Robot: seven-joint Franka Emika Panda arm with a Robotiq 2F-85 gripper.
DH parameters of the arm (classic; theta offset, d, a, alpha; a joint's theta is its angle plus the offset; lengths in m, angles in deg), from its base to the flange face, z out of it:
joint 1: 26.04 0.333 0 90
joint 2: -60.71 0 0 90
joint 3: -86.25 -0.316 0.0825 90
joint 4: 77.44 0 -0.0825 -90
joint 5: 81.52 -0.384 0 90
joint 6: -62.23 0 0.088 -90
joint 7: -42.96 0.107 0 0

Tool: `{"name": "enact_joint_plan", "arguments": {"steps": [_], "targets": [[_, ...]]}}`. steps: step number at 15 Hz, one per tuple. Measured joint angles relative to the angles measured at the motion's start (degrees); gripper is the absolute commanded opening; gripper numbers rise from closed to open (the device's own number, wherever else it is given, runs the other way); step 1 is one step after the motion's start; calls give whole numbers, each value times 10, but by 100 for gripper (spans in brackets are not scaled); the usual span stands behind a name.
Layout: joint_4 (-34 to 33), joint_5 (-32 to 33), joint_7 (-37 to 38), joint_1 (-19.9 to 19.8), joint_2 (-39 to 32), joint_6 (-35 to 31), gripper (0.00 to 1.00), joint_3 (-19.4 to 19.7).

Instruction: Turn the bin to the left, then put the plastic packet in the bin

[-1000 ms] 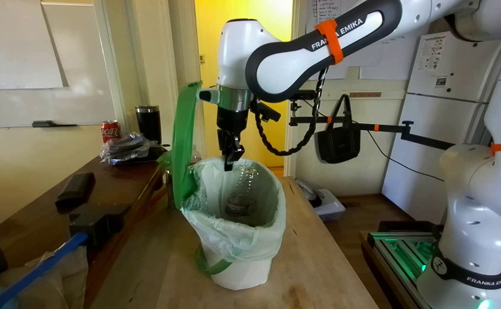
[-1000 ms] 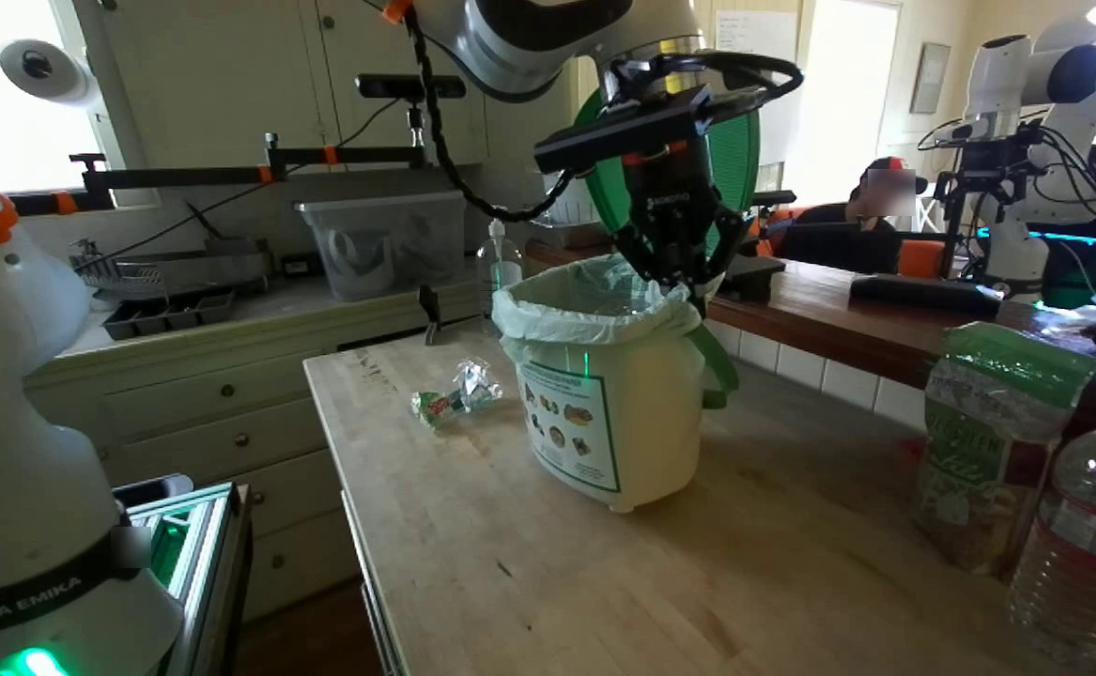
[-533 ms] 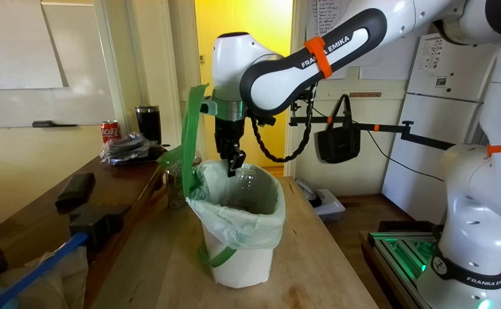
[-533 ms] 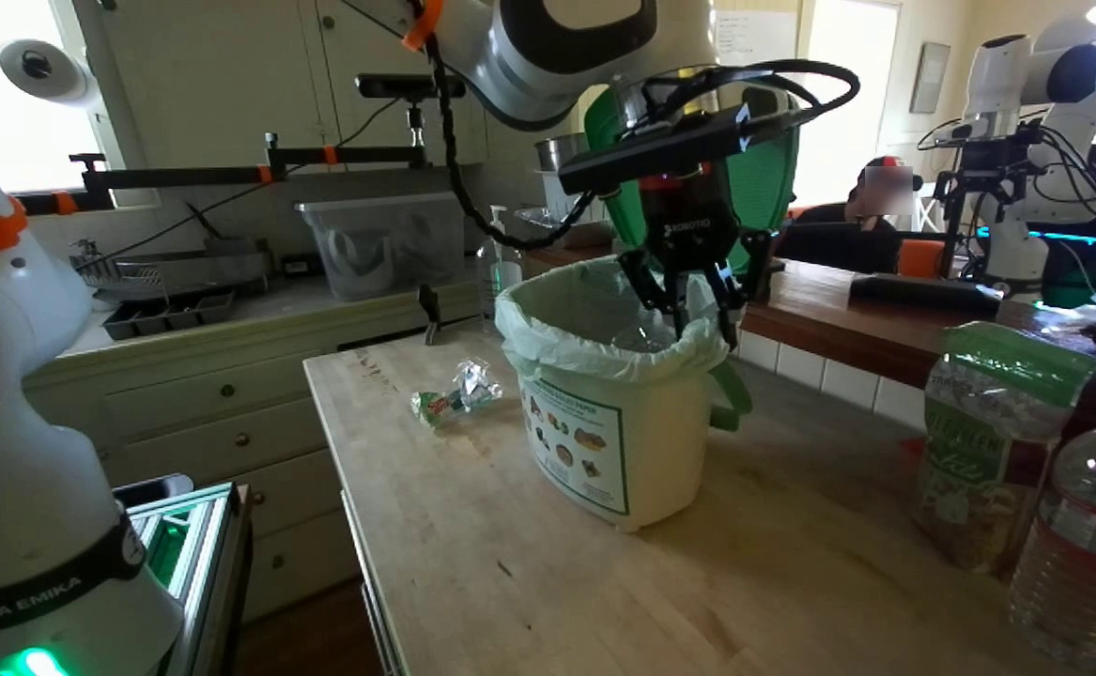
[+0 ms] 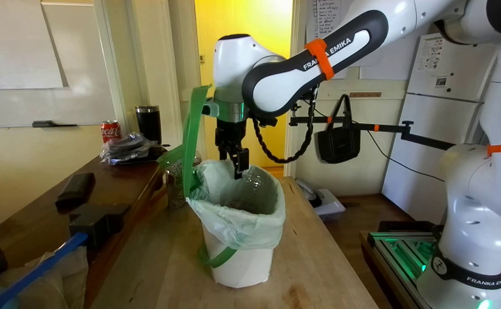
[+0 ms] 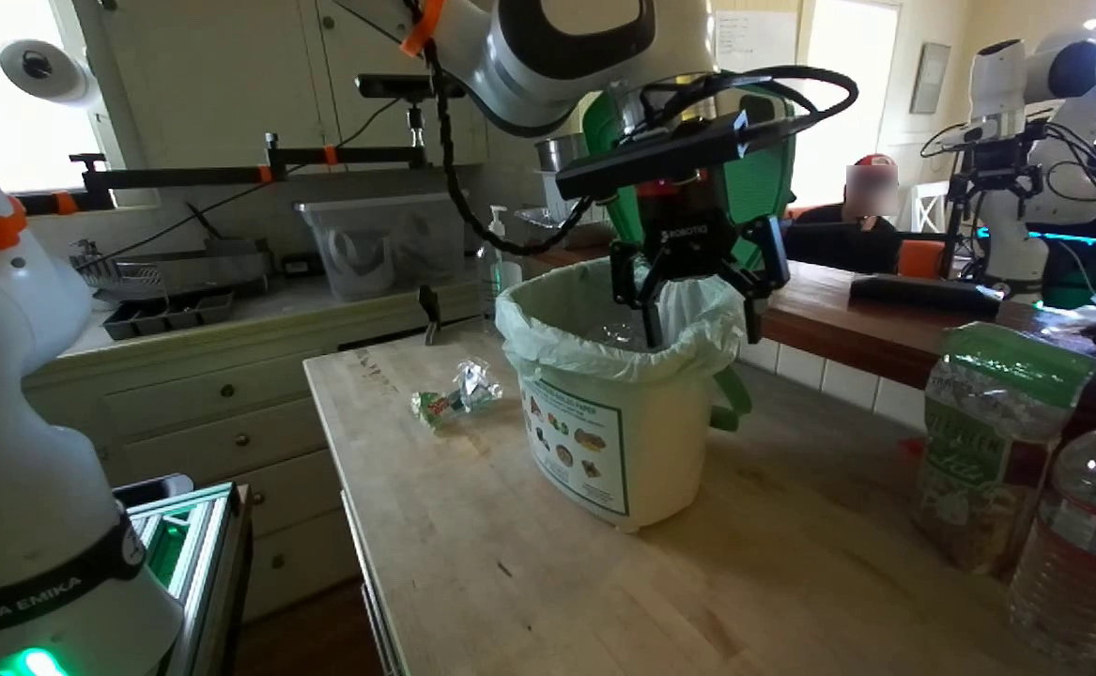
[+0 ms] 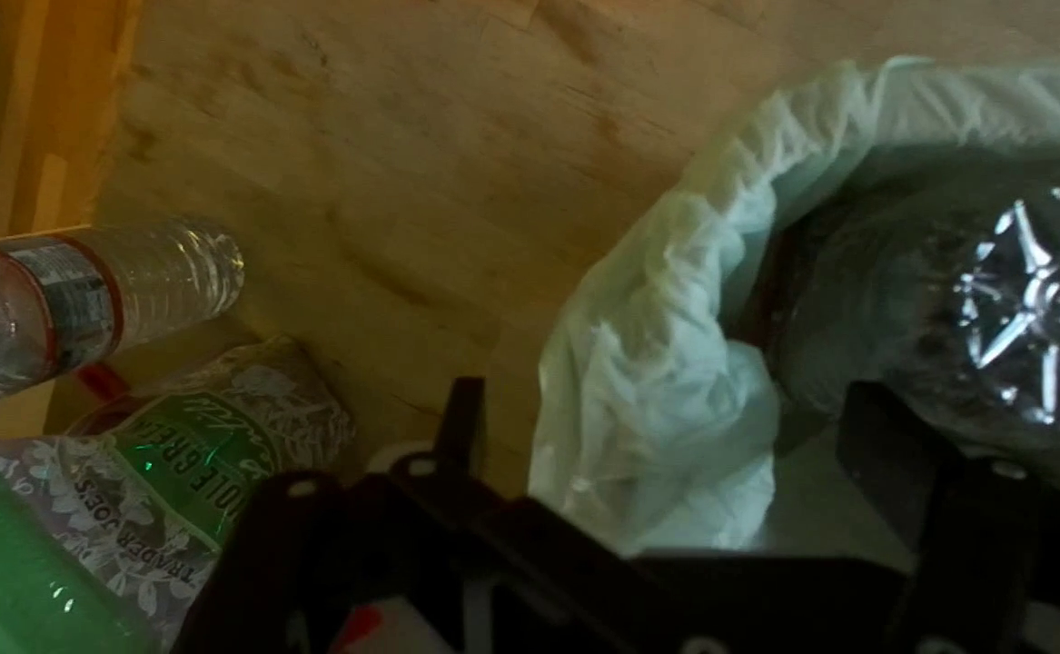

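The white bin (image 6: 660, 460) stands upright on the wooden table, a pale liner (image 7: 648, 272) folded over its rim. Its green lid (image 5: 194, 137) is raised, close beside my wrist. Wide apart, the jaws of my gripper (image 6: 702, 336) straddle the rim: one finger is inside the bin, the other outside, and liner lies between them in the wrist view. I cannot tell whether either finger touches it. A clear bottle (image 7: 1029, 300) is inside the bin. The crumpled plastic packet (image 6: 458, 394), shiny with a green and red part, lies on the table beside the bin, apart from my gripper.
A green-topped food bag (image 6: 989, 451) and a water bottle (image 6: 1088, 545) stand on the table beyond the bin's handle side. A raised brown counter (image 6: 848, 314) runs along that edge. A soap dispenser (image 6: 498, 268) is at the far end.
My gripper has stayed over the rim and its jaws have spread from nearly shut to wide. The bin and lid shifted and turned slightly early on, then stayed still.
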Motion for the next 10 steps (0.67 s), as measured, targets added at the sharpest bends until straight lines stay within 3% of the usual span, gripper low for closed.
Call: {"name": "enact_joint_plan", "arguments": {"steps": [10], "targets": [[27,-91,83,0,90,43,100,3]]}}
